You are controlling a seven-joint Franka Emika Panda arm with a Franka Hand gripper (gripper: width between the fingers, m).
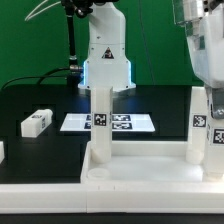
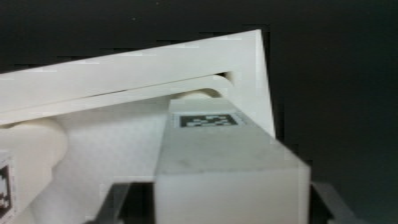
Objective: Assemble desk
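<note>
The white desk tabletop [image 1: 55, 186] lies along the front of the exterior view. Three white tagged legs stand upright in it, one in the middle [image 1: 100, 125] and two at the exterior view's right [image 1: 200, 125]. My gripper [image 1: 204, 84] comes down from above onto the top of the rightmost leg. In the wrist view my gripper [image 2: 228, 202] is shut on this leg [image 2: 217, 150], with a dark finger [image 2: 128, 202] on each side. The leg's lower end sits at a corner of the tabletop [image 2: 107, 85]. Another standing leg [image 2: 7, 185] shows at the edge.
A loose white leg [image 1: 35, 122] lies on the black table at the exterior view's left, and another white part [image 1: 2, 151] shows at the left edge. The marker board [image 1: 108, 122] lies behind the middle leg. The robot base [image 1: 105, 55] stands at the back.
</note>
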